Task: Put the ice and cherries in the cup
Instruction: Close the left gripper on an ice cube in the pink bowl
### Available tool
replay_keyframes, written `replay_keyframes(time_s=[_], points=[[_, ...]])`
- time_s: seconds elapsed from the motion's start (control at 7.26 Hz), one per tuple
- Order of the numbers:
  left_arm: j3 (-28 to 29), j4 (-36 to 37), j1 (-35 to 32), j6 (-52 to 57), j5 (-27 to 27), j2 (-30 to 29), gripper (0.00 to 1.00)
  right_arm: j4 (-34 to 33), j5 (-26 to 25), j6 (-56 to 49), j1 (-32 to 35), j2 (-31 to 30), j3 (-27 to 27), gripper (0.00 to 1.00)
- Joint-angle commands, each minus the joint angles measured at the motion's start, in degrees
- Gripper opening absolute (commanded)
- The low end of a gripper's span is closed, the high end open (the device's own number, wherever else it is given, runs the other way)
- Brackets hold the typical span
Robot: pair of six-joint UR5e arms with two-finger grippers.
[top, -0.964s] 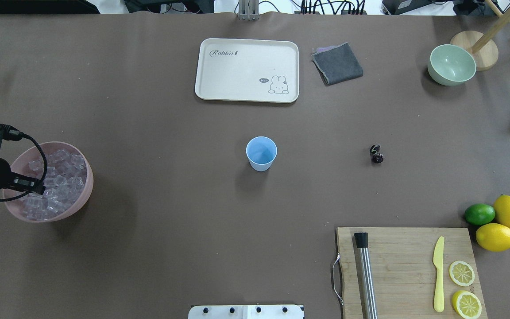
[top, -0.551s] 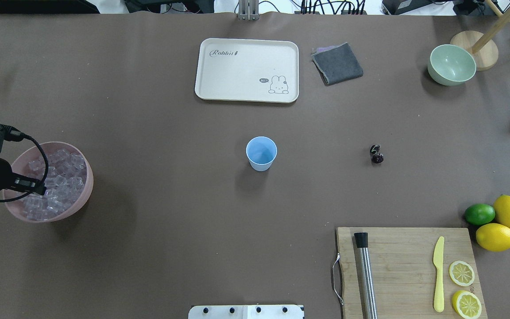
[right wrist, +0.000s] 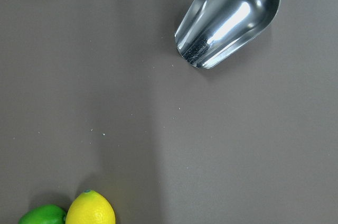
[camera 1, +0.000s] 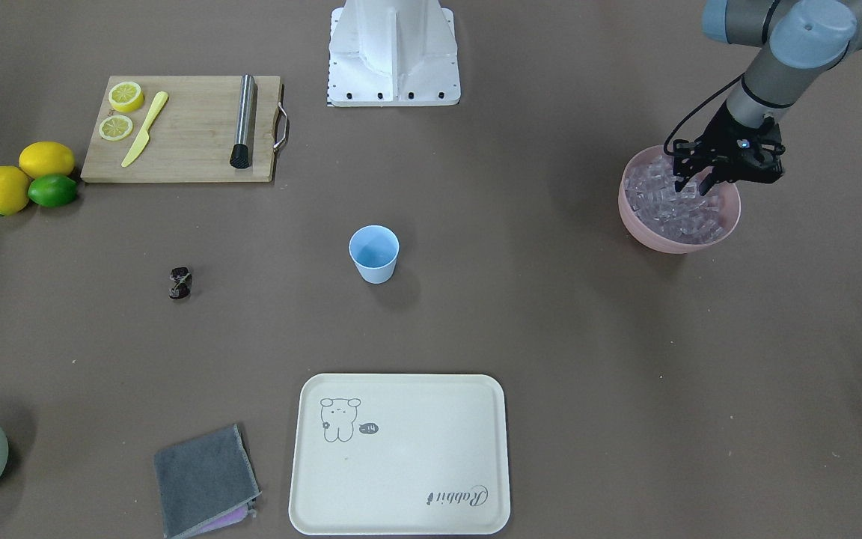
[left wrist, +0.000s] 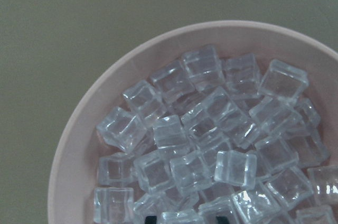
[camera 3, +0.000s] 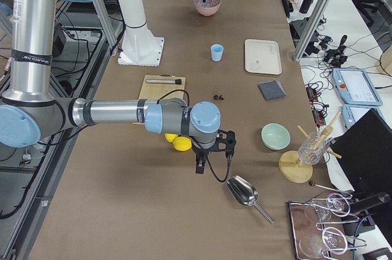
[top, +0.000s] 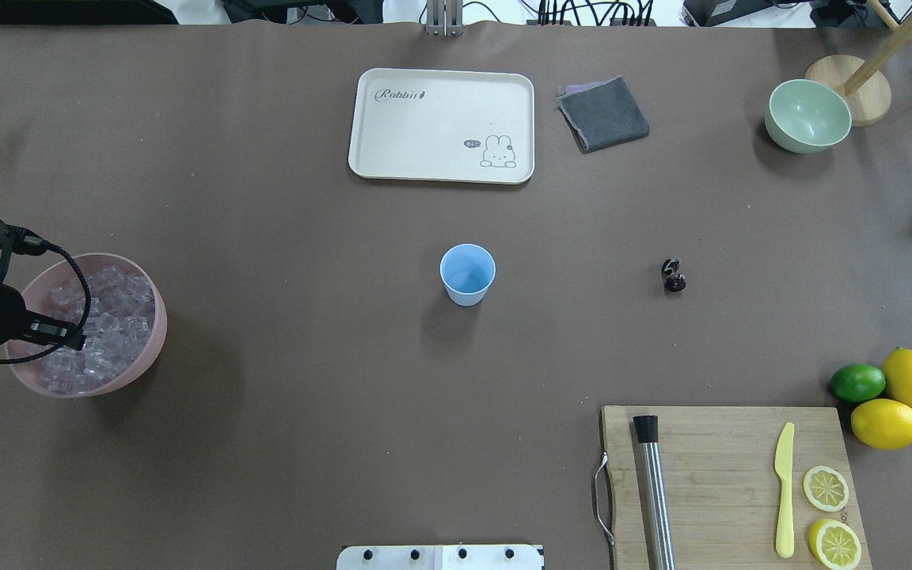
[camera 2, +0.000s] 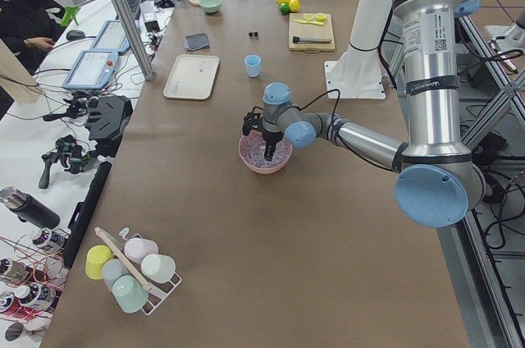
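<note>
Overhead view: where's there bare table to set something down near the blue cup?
Bare table lies all round the cup: a wide stretch toward the pink bowl, a narrower one toward the cherries, and a gap up to the tray. The crowded part is the view's lower right, with the cutting board, lemons and lime.

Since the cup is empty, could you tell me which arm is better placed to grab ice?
Left. The left gripper, open, hangs over the ice in the bowl; the right gripper is far off, by the scoop.
</note>
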Motion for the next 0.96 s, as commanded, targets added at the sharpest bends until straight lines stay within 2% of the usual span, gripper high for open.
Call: replay_keyframes(time_s=[0.0, 0.28, 0.41, 0.83], points=[[0.04, -0.09, 0.18, -0.03, 0.36, 0.00, 0.34, -0.03, 0.00, 0.00, 0.02, -0.12, -0.06, 1.00], [-0.31, -0.09, 0.18, 0.06, 0.36, 0.00, 0.05, -0.03, 0.00, 0.00, 0.02, -0.12, -0.15, 1.00], [-0.57, -0.09, 0.09, 0.06, 0.36, -0.09, 0.00, 0.05, 0.00, 0.00, 0.02, -0.03, -0.15, 1.00], [-6.44, -0.18, -3.14, 0.06, 0.27, 1.31, 0.00, 0.05, 0.09, 0.00, 0.11, 0.05, -0.15, 1.00]])
